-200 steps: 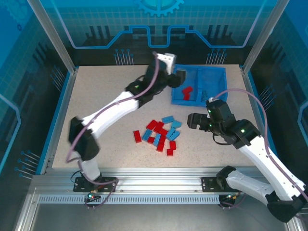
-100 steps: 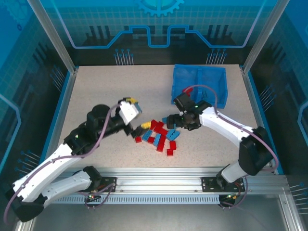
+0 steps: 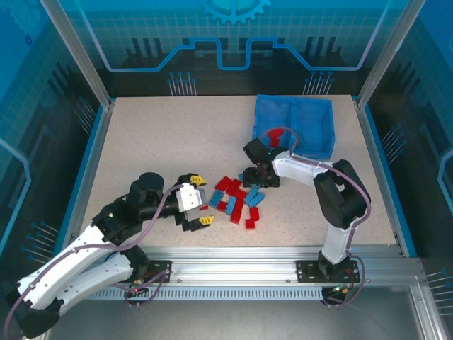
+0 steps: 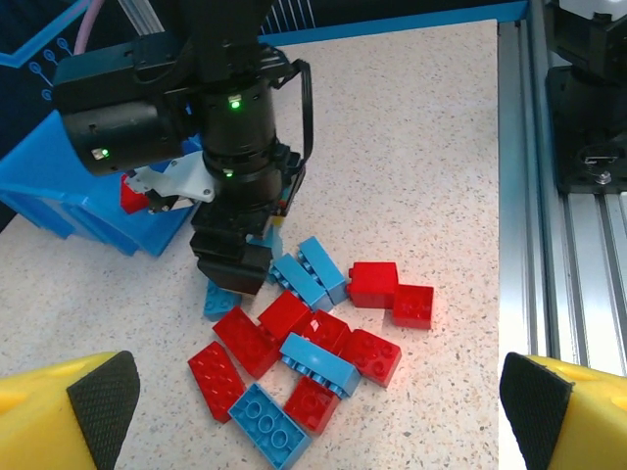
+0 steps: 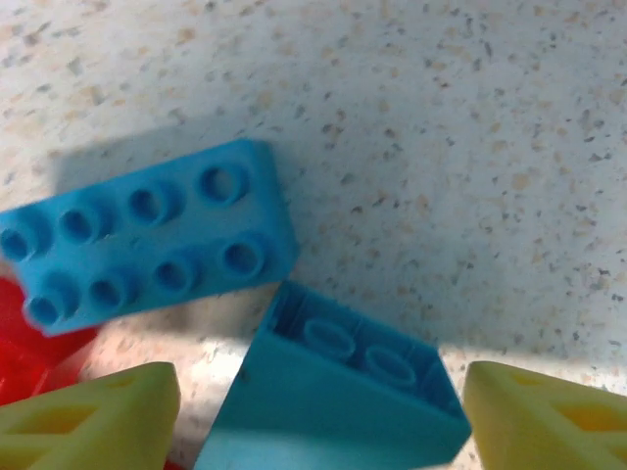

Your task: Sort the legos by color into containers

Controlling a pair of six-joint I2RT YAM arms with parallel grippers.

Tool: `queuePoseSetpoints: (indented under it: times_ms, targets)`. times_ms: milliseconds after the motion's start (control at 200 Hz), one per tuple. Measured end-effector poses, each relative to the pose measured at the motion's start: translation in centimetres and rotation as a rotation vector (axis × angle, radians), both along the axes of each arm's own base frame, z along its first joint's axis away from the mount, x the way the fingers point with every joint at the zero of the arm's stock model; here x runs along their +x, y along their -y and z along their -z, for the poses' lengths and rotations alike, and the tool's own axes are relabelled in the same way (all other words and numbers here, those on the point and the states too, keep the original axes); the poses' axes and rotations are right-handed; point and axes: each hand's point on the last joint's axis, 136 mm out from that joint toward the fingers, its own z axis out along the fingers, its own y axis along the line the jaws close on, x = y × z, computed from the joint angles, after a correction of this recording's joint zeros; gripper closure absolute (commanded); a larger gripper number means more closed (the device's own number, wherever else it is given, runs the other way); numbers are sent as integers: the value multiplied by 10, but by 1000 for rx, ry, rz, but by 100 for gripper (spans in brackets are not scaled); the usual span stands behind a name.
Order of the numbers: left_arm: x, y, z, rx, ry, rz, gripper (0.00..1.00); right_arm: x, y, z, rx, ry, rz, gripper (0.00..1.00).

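Nearest, at the left front of the bench [image 3: 156, 142], find the left arm [image 3: 106, 227] folded low, forearm stretched rightward. Note the left end effector [image 3: 202, 201] spread fully open, gripping nothing, yellow fingertips just left of the legos [image 3: 237, 202].

Farther in, see those red and light blue bricks lying in a loose cluster mid-bench, several touching.

To the right, see the right arm [image 3: 340, 202] rising from its base, elbow bent high, forearm angled back leftward and down onto the cluster's far edge. Find the right end effector [image 5: 323, 416] partly closed around a tipped light blue brick [image 5: 333, 387], one finger at each end; cannot tell whether clamped.

Beyond, at the far right, see the bin [image 3: 327, 131], with a red brick [image 3: 272, 135] in its left compartment [image 3: 271, 117].
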Motion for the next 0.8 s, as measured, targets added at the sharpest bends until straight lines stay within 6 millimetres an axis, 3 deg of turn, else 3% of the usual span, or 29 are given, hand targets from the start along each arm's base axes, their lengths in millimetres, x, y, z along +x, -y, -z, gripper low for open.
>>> queuePoseSetpoints:
  times_ms: [220,510,620,715,800]
  targets:
    - [1,3,1,-6,1,6,1,8,6,7,2,0,31,49]
    - [9,10,0,-18,9,7,1,3,21,-5,7,29,56,53]
    - [12,13,-6,-45,16,1,1,3,34,-38,17,102,80,53]
    - [15,16,-14,-86,20,-7,1,10,47,-81,39,217,106,53]
    - [19,20,-23,-131,19,-17,1,18,70,-119,38,318,145,53]
